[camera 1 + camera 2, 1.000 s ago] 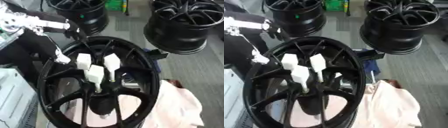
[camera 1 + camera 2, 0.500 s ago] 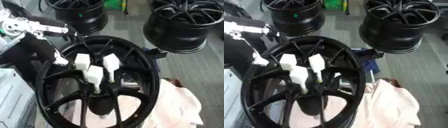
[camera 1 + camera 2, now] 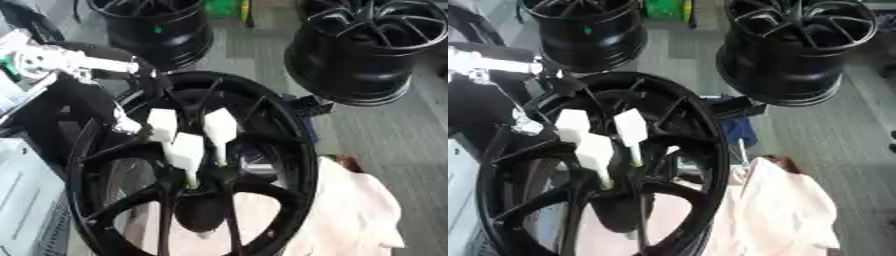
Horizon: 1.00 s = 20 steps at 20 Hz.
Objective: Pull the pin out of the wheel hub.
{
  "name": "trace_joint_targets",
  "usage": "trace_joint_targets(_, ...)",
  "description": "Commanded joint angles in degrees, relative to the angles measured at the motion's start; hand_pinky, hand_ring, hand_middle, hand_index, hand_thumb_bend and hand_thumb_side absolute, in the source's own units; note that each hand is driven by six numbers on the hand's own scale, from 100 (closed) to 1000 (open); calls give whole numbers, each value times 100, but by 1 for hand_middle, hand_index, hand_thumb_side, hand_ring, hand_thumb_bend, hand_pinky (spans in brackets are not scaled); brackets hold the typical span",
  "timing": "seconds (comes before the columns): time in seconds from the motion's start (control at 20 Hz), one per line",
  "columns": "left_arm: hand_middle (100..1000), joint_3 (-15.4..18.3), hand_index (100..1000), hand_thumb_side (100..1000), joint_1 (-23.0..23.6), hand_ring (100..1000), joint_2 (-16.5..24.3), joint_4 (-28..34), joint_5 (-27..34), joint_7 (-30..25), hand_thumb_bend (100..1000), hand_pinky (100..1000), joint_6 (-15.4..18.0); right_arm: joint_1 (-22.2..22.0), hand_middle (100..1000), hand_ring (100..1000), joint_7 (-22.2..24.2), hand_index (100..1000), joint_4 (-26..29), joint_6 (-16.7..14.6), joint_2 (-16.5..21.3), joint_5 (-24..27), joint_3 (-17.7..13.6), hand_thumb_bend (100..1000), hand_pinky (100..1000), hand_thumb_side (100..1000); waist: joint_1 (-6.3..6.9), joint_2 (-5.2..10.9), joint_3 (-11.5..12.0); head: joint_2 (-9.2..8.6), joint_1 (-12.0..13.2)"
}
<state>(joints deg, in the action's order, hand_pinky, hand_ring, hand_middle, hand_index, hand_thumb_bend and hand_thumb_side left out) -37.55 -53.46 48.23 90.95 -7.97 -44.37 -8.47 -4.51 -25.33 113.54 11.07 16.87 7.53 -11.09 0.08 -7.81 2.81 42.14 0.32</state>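
Since a second ago your view has slid a little, so the whole scene sits slightly higher and further left, but the things themselves lie as they did: the near black wheel hub (image 3: 188,165) has not shifted against the pink cloth (image 3: 350,210), and the white pins stand in the same pattern as before. You have three wheel hubs in front of you: the large near one filling the lower left, a second hub (image 3: 798,47) upright at the far right, and a third hub (image 3: 157,25) at the far left. Under the near hub's right edge you see one pink cloth, and just behind it one dark blue object (image 3: 732,125) whose shape you cannot make out. Your left arm (image 3: 66,62), white and black, comes in from the left edge and reaches over the near hub's upper left rim; your left hand (image 3: 140,85) shows only as a dark shape against the black spokes there, so whether its fingers are apart or curled you cannot tell. In the near hub's centre stand three pins, each with a white block head: the left pin (image 3: 162,125), the right pin (image 3: 220,129) and the front pin (image 3: 185,152), close together but apart.
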Motion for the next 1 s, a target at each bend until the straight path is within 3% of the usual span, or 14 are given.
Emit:
trace_joint_targets(0.05,797,69,933,364,-62,842,38,-57,-49,41,419,840,-13,63,743,714,22,763,105,0,55,41,-12,100,709,797,-1,49,-8,-96,23)
trace_joint_targets(1.0,773,-6,921,376,-15,830,-316,-537,-325,24,429,832,32,75,744,716,56,764,105,5,-12,74,-12,100,711,799,-25,28,-37,-111,74)
